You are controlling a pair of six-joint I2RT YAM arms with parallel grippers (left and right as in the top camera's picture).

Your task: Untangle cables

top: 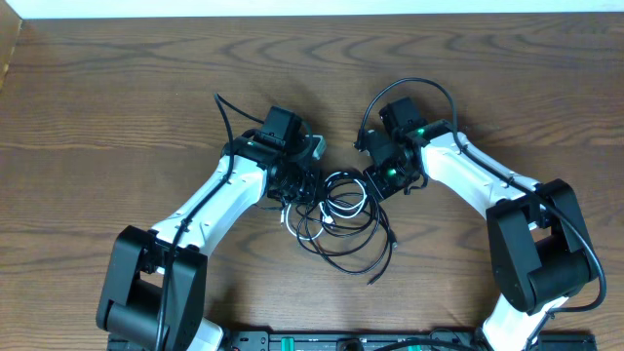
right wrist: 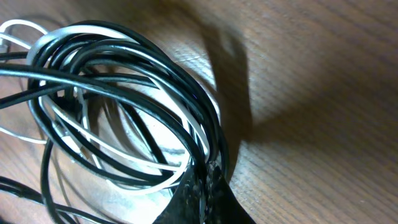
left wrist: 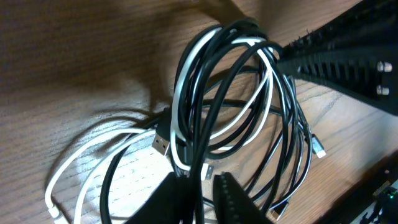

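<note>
Cables (top: 341,210), black and white looped together, lie on the table (top: 117,97) between your grippers. Left gripper (left wrist: 198,190): fingers nearly closed around a black cable. Right gripper (right wrist: 204,183): fingers pressed together, clamping the bundle's opposite side.

Cables (right wrist: 208,134) run off the right wrist view's left edge

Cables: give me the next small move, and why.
Probably finish closing the left gripper, then ease the grippers slowly apart. The left gripper is still closing around a strand while the right gripper pinches the cable bundle from the opposite side, with black cable and white cable loops interwoven between them.
</note>
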